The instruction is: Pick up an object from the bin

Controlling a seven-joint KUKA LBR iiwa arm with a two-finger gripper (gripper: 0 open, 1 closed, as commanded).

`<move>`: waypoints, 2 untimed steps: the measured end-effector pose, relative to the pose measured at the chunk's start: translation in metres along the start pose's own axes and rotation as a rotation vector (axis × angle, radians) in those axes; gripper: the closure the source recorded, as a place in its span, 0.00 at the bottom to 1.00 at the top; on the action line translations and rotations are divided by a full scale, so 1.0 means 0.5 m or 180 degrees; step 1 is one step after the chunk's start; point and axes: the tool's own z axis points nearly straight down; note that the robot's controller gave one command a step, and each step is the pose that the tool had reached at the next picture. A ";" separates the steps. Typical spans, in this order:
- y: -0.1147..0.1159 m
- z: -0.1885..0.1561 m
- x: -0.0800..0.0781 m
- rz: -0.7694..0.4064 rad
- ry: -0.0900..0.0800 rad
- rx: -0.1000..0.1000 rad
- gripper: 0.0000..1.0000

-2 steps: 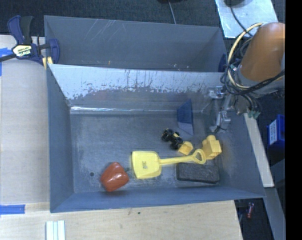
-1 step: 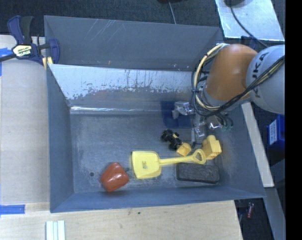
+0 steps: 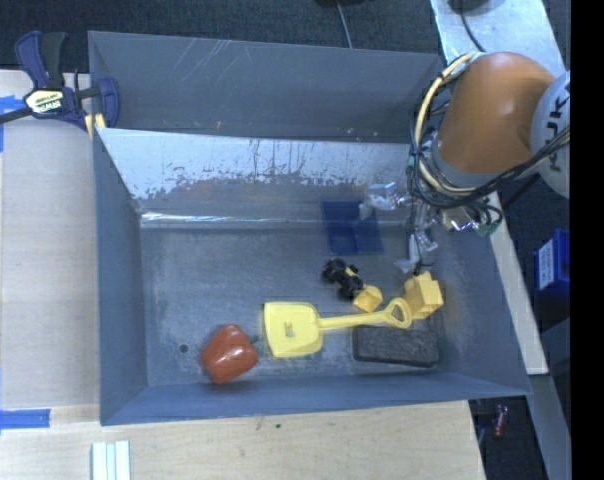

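The tool (image 3: 419,253) hung near the right wall of the bin (image 3: 117,268), just above a small yellow block (image 3: 425,294), perhaps touching it; whether it was open or closed could not be told. A yellow shovel (image 3: 294,328) lay beside the block.

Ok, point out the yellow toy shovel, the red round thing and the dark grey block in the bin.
yellow toy shovel (image 3: 290,328), camera view, middle of its square blade.
red round thing (image 3: 228,354), camera view, middle of its body.
dark grey block (image 3: 395,347), camera view, centre of its top face.
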 end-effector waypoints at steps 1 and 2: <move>0.115 0.069 -0.054 -0.0558 0.0017 -0.0028 0.00; 0.066 0.126 -0.043 -0.0907 0.0003 -0.0003 0.00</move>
